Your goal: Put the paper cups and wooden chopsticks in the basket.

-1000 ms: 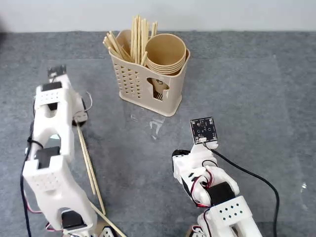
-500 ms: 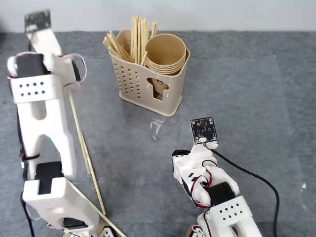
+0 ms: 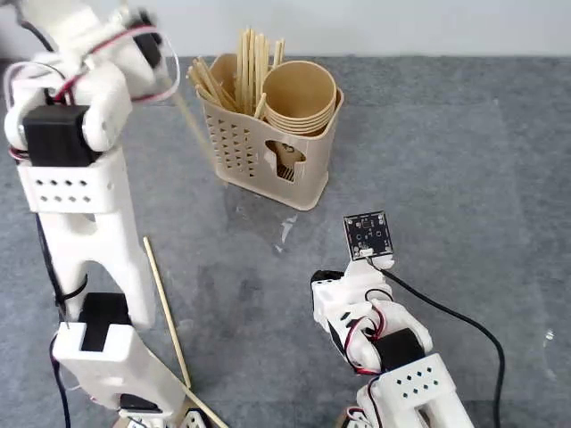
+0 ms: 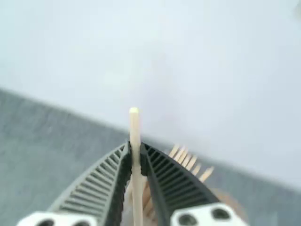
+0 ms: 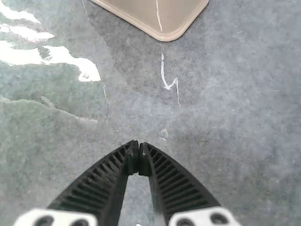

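**Q:** What is the setting?
**A:** A grey, felt-like mat (image 3: 446, 160), glossy in patches, in front of a pale wall (image 3: 401, 27).

**Q:** How does the left gripper (image 4: 135, 149) stand?
**A:** Raised at far left, it is clamped on the held chopstick (image 4: 134, 127). This is a slim, pale wooden rod. Its long axis lies in line with the ribbed black fingers (image 4: 162, 172), and its blunt tip reaches past them.

**Q:** And the right gripper (image 5: 138, 151)?
**A:** It is closed on nothing, low over the mat, on the near side of the basket (image 3: 268, 165).

**Q:** Where are the other items?
**A:** The basket is beige plastic with perforated walls and rounded corners. Nested paper cups (image 3: 299, 89) sit mouth-up at its right, and a bundle of chopsticks (image 3: 252, 58) stands upright at its left. A loose chopstick (image 3: 166, 312) lies at near left, its long axis running roughly near to far.
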You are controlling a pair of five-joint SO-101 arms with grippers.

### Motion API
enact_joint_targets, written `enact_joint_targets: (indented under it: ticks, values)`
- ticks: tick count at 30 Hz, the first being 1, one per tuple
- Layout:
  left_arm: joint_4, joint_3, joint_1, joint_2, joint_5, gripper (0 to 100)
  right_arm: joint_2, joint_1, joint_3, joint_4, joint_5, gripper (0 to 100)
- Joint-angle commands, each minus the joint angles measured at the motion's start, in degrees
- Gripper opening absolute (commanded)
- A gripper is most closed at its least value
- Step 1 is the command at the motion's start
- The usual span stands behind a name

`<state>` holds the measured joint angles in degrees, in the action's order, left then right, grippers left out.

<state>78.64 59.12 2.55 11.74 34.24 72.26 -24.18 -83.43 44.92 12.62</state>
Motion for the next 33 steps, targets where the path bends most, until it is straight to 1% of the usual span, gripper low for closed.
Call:
enact_joint_targets:
  ticks: [1,4,10,12,14,20,22,28,31,33]
  values:
    - [-10.46,2.59,-0.53,-3.43,4.40,1,0.75,-0.04,0.35,-1.19,-0.70,0.9]
    - [-16.26,1.63,-1.93,-2.99,5.89,1,0.75,-0.04,0.35,-1.19,-0.70,0.9]
    - [-26.37,-1.98,-3.25,1.58,5.71,1,0.75,-0.04,0.35,-1.19,-0.70,0.9]
    - [-28.48,-2.51,-3.08,3.69,5.54,1,0.75,-0.04,0.35,-1.19,-0.70,0.9]
    - [-29.27,-2.42,-2.81,5.71,3.60,1,0.75,-0.04,0.35,-1.19,-0.70,0.9]
    - [-27.52,-2.42,-3.16,9.67,-1.93,2,0.75,-0.04,0.35,-1.19,-0.70,0.9]
    - [-26.11,-2.42,-3.34,9.85,-3.43,5,0.75,-0.04,0.35,-1.19,-0.70,0.9]
    - [-21.71,-2.15,-3.78,9.58,-6.51,18,0.75,-0.04,0.35,-1.19,-0.70,0.9]
    - [-18.46,1.10,-3.43,9.67,-6.86,18,0.75,-0.04,0.35,-1.19,-0.70,0.9]
    - [-14.86,4.09,-3.43,9.67,-6.95,18,0.75,-0.04,0.35,-1.19,-0.70,0.9]
